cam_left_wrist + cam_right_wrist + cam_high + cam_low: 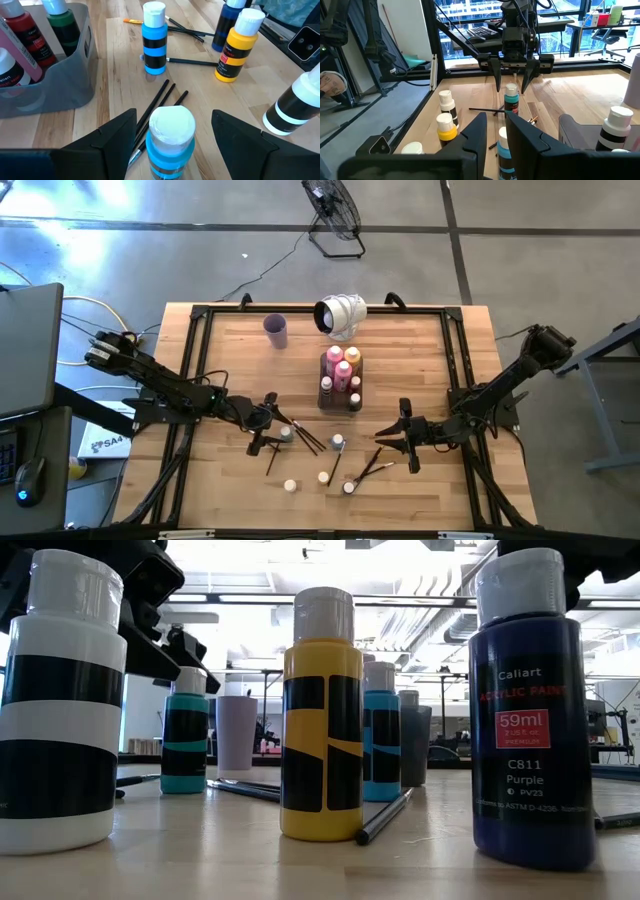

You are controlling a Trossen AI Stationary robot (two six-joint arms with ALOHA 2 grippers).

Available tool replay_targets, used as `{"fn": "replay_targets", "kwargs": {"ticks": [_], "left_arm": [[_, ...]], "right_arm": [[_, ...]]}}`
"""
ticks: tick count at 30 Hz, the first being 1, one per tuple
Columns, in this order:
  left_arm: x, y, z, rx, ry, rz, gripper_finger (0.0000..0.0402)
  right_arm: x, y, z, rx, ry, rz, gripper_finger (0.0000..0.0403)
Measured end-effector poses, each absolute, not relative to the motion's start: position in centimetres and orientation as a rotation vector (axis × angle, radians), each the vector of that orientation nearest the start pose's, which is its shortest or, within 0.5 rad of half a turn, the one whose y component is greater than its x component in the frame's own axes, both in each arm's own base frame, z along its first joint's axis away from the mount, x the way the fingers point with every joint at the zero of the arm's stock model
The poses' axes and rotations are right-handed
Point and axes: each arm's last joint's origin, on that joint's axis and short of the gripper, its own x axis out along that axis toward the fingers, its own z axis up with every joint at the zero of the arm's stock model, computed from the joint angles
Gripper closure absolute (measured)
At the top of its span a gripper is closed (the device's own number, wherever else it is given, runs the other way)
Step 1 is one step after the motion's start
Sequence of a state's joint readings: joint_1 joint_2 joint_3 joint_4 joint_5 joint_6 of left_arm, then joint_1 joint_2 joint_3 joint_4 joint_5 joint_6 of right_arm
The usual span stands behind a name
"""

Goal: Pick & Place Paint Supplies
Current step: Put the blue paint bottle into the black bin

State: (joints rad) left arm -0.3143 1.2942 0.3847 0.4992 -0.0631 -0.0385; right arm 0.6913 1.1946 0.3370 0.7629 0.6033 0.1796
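A clear grey tray (340, 406) at the table's centre holds upright paint bottles (341, 364), pink, orange, red and green among them. To its left, the left gripper (276, 424) straddles a blue-banded bottle (287, 434) with fingers spread, not touching. The right gripper (404, 437), near-right of the tray, is narrowly parted and empty; a lilac cup (276, 330) stands far-left.

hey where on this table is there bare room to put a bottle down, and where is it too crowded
Bare wood lies right of the grey tray, up to the table's right edge, and left of the lilac cup. The near middle is crowded: loose bottles and paintbrushes lie scattered between the left gripper and the right gripper.
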Motion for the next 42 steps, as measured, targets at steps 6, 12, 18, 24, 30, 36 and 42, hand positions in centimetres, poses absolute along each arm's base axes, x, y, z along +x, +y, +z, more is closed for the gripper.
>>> {"fn": "replay_targets", "kwargs": {"ticks": [6, 12, 18, 24, 30, 36, 42], "left_arm": [[22.34, -7.07, 16.24, 0.039, 0.409, -0.239, 0.0149], [22.34, -7.07, 16.24, 0.039, 0.409, -0.240, 0.0149], [22.34, -7.07, 16.24, 0.021, 0.411, -0.236, 0.0149], [22.34, -7.07, 16.24, 0.020, 0.411, -0.236, 0.0149], [22.34, -7.07, 16.24, 0.021, 0.411, -0.236, 0.0149], [22.34, -7.06, 16.24, 0.021, 0.411, -0.231, 0.0150], [22.35, -7.05, 16.24, 0.022, 0.411, -0.229, 0.0193]], "right_arm": [[17.98, 12.75, 19.40, 0.120, 0.087, 0.081, 0.0339], [17.98, 12.75, 19.40, 0.119, 0.087, 0.081, 0.0339], [17.98, 12.75, 19.39, 0.119, 0.087, 0.081, 0.0339], [17.98, 12.75, 19.39, 0.119, 0.087, 0.081, 0.0339], [17.98, 12.75, 19.39, 0.119, 0.087, 0.081, 0.0339], [17.98, 12.75, 19.39, 0.119, 0.087, 0.080, 0.0339], [17.98, 12.75, 19.39, 0.119, 0.087, 0.080, 0.0339]]}}
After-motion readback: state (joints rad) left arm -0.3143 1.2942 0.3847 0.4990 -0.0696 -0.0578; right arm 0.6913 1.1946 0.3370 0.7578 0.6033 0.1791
